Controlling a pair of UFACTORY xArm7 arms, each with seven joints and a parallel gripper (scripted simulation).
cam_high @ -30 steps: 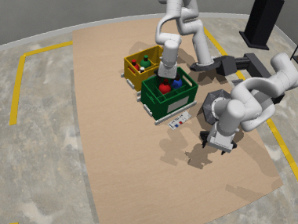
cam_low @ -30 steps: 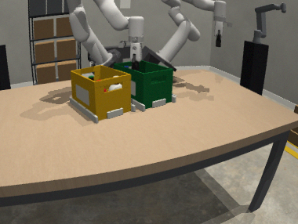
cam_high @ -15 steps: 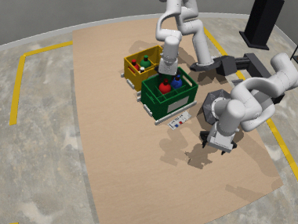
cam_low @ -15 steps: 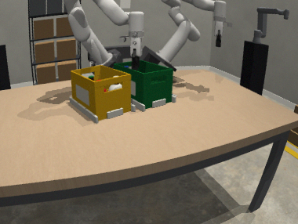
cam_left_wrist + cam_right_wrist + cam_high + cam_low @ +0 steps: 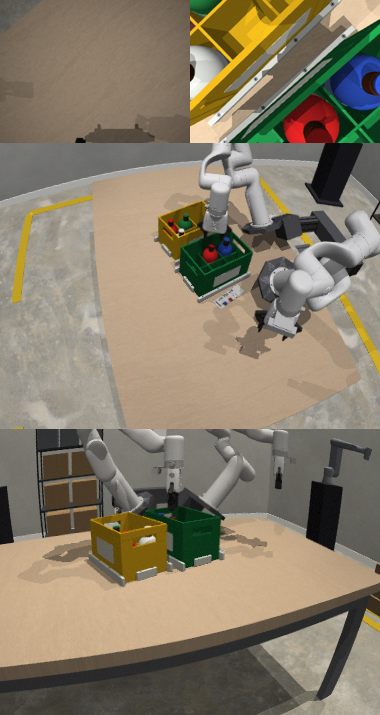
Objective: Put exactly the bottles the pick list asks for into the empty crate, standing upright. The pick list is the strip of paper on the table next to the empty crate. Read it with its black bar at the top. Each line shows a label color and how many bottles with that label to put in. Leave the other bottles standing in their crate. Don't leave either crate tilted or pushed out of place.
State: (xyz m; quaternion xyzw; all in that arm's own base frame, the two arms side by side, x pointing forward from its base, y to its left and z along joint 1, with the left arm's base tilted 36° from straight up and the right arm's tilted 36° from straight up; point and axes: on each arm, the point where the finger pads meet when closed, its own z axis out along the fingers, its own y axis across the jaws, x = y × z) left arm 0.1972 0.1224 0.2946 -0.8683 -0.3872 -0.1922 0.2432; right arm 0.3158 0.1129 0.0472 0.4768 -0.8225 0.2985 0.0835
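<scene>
Overhead, the empty right end effector hangs partly open near the green crate, the left end effector wide open well apart from it.

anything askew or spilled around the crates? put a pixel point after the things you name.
Nothing stands out. The yellow crate (image 5: 182, 244) (image 5: 146, 558) (image 5: 245, 45) and green crate (image 5: 192, 278) (image 5: 200, 544) (image 5: 295, 90) sit level between their pale rails, and the red bottle (image 5: 210, 255) (image 5: 296, 116) and blue bottle (image 5: 224, 249) (image 5: 347, 86) look upright. No spill visible.
</scene>
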